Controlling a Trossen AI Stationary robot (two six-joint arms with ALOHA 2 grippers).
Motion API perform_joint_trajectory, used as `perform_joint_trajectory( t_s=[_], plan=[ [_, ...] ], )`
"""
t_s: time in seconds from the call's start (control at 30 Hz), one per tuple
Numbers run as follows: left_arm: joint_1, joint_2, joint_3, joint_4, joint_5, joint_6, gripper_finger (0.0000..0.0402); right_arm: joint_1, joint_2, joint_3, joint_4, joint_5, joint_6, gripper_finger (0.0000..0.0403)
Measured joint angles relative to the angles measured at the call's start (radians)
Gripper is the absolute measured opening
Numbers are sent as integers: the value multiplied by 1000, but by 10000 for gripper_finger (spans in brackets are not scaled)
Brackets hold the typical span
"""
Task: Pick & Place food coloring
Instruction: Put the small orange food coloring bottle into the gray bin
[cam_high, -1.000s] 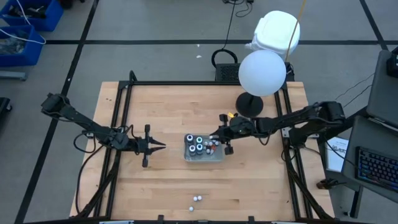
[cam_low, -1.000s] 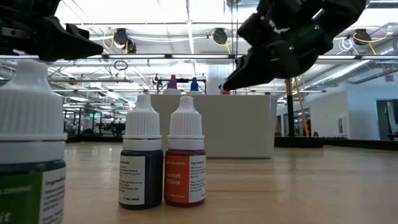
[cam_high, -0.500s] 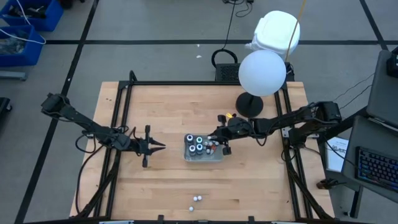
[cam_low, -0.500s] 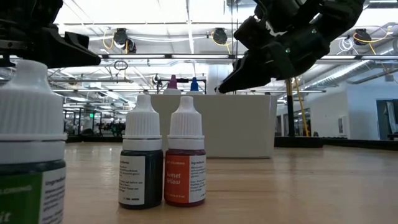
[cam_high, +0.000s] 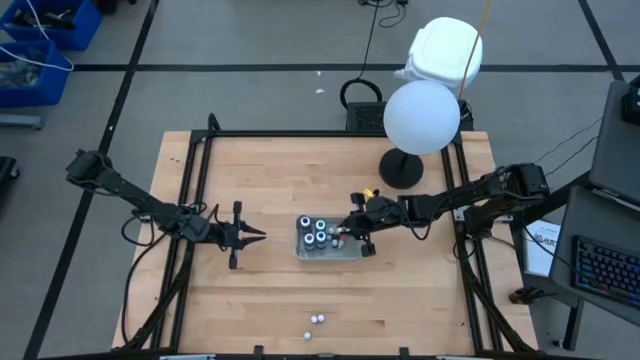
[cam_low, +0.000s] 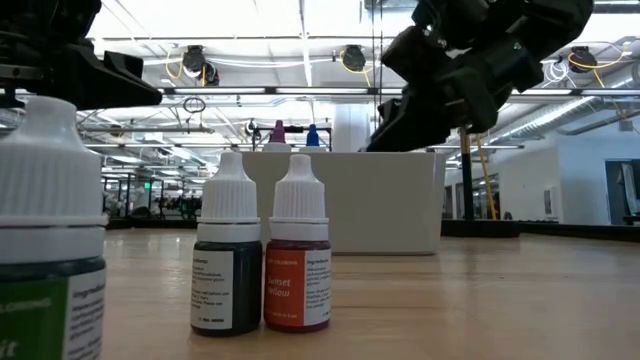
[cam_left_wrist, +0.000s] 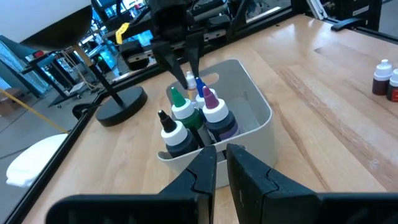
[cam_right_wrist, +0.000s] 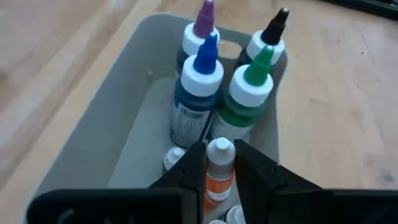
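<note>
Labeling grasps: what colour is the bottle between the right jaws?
Orange bottle, white cap; clearest in the right wrist view.

Floor (cam_high: 250, 60): grey, crossed by dark lines.
Table (cam_high: 280, 170): pale wood planks, black frame.
Upper left: blue bins (cam_high: 40, 45).
Right edge: keyboard (cam_high: 600, 270).
Ceiling lights (cam_low: 300, 20): bright panels overhead.

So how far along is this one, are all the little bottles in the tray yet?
Not yet. Done: the tray holds four colour-tipped bottles. In hand: the right gripper, low over the tray, is shut on a small orange bottle. Left: a dark bottle, a red bottle and a green-labelled bottle stand on the table. The left gripper waits beside the tray.
</note>
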Motion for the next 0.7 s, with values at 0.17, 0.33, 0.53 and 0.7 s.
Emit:
perform_joint_trajectory(
  t_s=[0.17,0.33,0.53,0.7],
  plan=[
    [0,0,0,0,0,0,47,38,-2,0,-1,2,0,54],
    [0,0,0,0,0,-1,47,60,-2,0,-43,50,5,54],
    [0,0,0,0,0,-3,47,61,0,0,-74,109,38,54],
    [0,0,0,0,0,-3,47,61,6,0,-78,106,53,54]
  ],
)
